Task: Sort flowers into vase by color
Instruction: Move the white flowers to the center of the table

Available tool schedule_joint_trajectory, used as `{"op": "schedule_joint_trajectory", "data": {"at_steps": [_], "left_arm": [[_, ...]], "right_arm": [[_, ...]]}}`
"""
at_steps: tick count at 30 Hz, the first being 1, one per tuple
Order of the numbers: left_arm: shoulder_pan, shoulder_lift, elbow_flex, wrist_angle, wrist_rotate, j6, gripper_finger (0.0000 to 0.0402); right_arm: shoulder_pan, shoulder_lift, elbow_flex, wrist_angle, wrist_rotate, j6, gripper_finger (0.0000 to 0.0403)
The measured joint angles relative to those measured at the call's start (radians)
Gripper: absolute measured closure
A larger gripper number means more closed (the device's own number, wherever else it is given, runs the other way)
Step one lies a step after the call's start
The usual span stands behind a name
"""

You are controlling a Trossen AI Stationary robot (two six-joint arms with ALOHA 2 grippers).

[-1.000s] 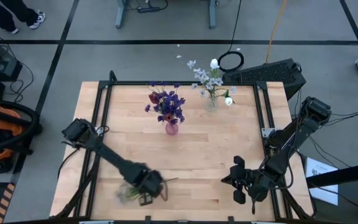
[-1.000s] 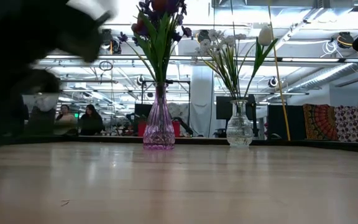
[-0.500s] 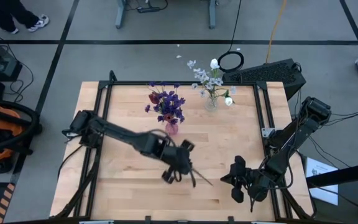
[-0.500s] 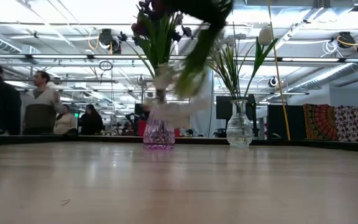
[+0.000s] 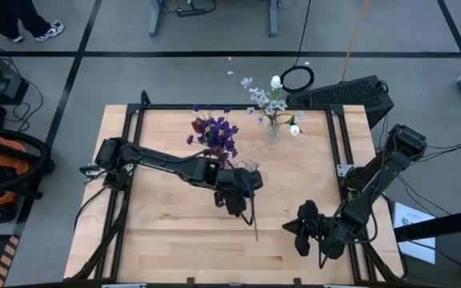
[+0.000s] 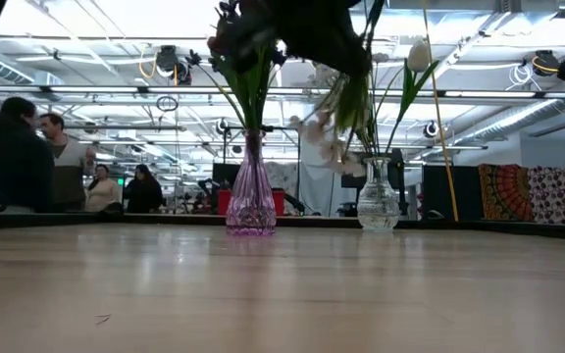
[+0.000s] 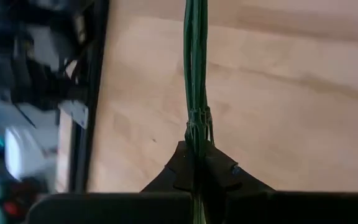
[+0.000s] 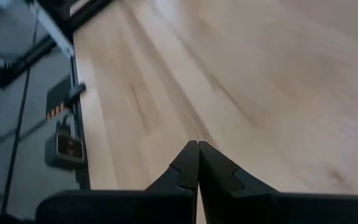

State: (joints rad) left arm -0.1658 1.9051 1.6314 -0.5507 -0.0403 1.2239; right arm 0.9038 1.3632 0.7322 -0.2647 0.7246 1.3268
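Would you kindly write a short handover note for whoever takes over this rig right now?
Left gripper: shut on a green-stemmed flower bunch, held above mid-table, between the two vases.
Right gripper: shut, empty, waiting near the table's right front.
Pink vase: holds purple and dark red flowers.
Clear vase: holds white flowers.
Left: place the held bunch into its matching vase.

two vases stand on the table — one pink vase (image 5: 222,165) with purple and dark red flowers (image 5: 214,133), one clear vase (image 5: 272,133) with white flowers (image 5: 272,101). one flower bunch (image 7: 196,81) is in a gripper. two arms. four people (image 6: 27,162) show beyond the table.
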Motion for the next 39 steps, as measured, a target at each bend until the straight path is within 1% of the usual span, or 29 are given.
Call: {"op": "schedule_joint_trajectory", "data": {"at_steps": [4,6,10,13,17,19,23,28,30,32,35,39], "left_arm": [[0.010,0.040,0.000,0.004,-0.009,0.160,0.0396],[0.010,0.064,0.000,0.015,-0.042,0.224,0.0395],[0.005,0.112,0.000,0.028,-0.096,0.372,0.0374],[-0.001,0.140,-0.001,0.080,-0.150,0.373,0.0341],[-0.002,0.151,-0.001,0.138,-0.176,0.332,0.0293],[-0.002,0.151,-0.001,0.142,-0.182,0.327,0.0271],[-0.012,0.151,-0.001,0.148,-0.232,0.301,0.0237],[-0.027,0.149,-0.001,0.145,-0.371,0.151,0.0220],[-0.036,0.129,-0.001,0.122,-0.421,0.044,0.0220],[-0.043,0.105,-0.001,0.114,-0.450,-0.110,0.0219],[-0.054,0.049,-0.001,0.030,-0.435,-0.385,0.0219],[-0.059,-0.016,-0.001,-0.095,-0.317,-0.713,0.0222]], "right_arm": [[-0.001,0.000,0.000,-0.001,0.060,0.089,0.0403],[-0.003,0.000,0.001,-0.001,0.070,0.133,0.0403],[-0.008,0.000,0.001,-0.001,0.084,0.221,0.0403],[-0.013,0.000,0.001,-0.001,0.088,0.272,0.0403],[-0.015,0.000,0.001,0.000,0.088,0.307,0.0403],[-0.015,0.000,0.001,0.000,0.088,0.311,0.0403],[-0.015,0.000,0.001,0.000,0.088,0.310,0.0403],[-0.015,0.000,0.001,-0.001,0.086,0.307,0.0403],[-0.015,0.000,0.001,0.004,0.084,0.317,0.0403],[-0.015,0.000,0.001,0.011,0.082,0.350,0.0403],[-0.015,0.000,0.000,0.007,0.081,0.352,0.0403],[-0.016,0.000,0.000,0.000,0.082,0.248,0.0403]]}}
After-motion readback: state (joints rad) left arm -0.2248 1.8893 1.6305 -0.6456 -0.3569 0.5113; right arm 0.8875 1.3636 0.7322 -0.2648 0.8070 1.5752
